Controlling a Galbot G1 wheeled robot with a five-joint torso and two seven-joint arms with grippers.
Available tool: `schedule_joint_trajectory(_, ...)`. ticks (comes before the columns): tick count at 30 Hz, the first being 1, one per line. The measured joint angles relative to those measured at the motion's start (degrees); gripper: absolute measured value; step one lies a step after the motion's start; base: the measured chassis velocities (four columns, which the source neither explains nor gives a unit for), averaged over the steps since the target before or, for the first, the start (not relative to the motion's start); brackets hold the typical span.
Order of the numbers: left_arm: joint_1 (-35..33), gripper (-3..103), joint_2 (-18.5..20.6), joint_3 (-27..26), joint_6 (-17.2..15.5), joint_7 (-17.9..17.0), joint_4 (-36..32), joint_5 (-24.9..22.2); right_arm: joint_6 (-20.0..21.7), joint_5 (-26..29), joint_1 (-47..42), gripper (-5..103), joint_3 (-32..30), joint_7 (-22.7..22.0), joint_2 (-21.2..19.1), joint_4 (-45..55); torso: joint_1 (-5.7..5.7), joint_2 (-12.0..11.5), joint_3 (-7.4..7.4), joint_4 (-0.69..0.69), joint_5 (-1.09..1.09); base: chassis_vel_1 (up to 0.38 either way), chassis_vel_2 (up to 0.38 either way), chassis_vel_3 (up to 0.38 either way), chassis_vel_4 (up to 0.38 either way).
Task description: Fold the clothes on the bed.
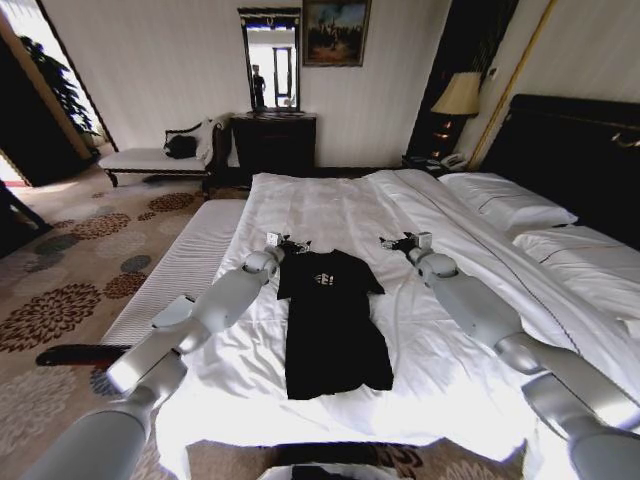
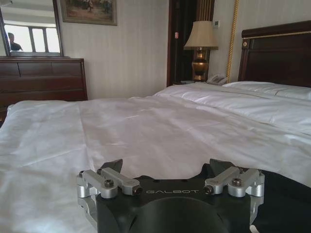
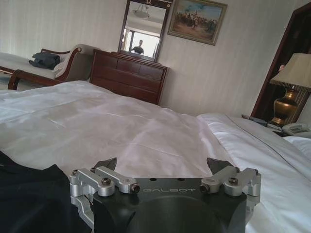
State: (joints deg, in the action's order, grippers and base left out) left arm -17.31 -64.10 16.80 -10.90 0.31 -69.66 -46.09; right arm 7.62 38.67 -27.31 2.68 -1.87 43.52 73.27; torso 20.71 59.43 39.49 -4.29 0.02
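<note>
The black T-shirt [image 1: 333, 325] is lying flat and face up on the white sheet of the bed [image 1: 330, 215], collar toward the far side and hem toward the robot, both short sleeves spread. White lettering is showing across its chest; it is too small to read. The word "GALBOT" is reading clearly on the black body of each pincer in both wrist views.

The left pincer [image 1: 291, 243] is sitting low over the sheet just beside the shirt's left shoulder, its fingers [image 2: 112, 166] standing apart with nothing between them. The right pincer [image 1: 396, 241] is sitting near the shirt's right sleeve, slightly clear of the cloth, its fingers [image 3: 108, 164] likewise standing apart and holding nothing.

The sheet is lying smooth with light creases. Pillows [image 1: 505, 200] are resting against the dark headboard [image 1: 570, 150]. A lamp [image 1: 458, 97] and a telephone [image 1: 454, 161] are standing beside the bed. A dark dresser [image 1: 273, 143] with a mirror [image 1: 271, 60], a framed painting [image 1: 335, 32] and a cushioned bench [image 1: 160, 158] carrying a dark bag [image 1: 181, 146] are lining the far wall. Patterned carpet [image 1: 70, 270] is covering the floor.
</note>
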Motion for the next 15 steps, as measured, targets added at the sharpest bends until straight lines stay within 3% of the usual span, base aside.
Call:
schedule_joint_trajectory(4, -7.96, 100, 5.21, -3.93, 0.94, 0.09, -9.93, 0.48, -2.84, -5.62, -10.13, 100, -8.08, -1.82, -4.85, 9.28, -0.01, 0.0, -0.01, -0.05, -0.03, 0.0, 0.0, 0.0, 0.0)
schedule_joint_trajectory(7, -12.47, 100, 8.42, -6.57, 1.34, 0.14, -14.48, 1.22, -4.7, -9.17, -16.73, 100, -13.67, -1.86, -5.97, 12.97, -0.01, 0.0, -0.01, -0.07, -0.04, 0.0, 0.0, 0.0, 0.0)
schedule_joint_trajectory(15, -29.62, 100, 17.19, -18.77, 1.58, 0.03, -26.27, 3.52, -5.26, -10.96, -37.03, 100, -30.74, -2.58, -2.72, 24.72, -0.02, 0.01, -0.01, -0.01, -0.04, 0.0, 0.0, 0.0, 0.0)
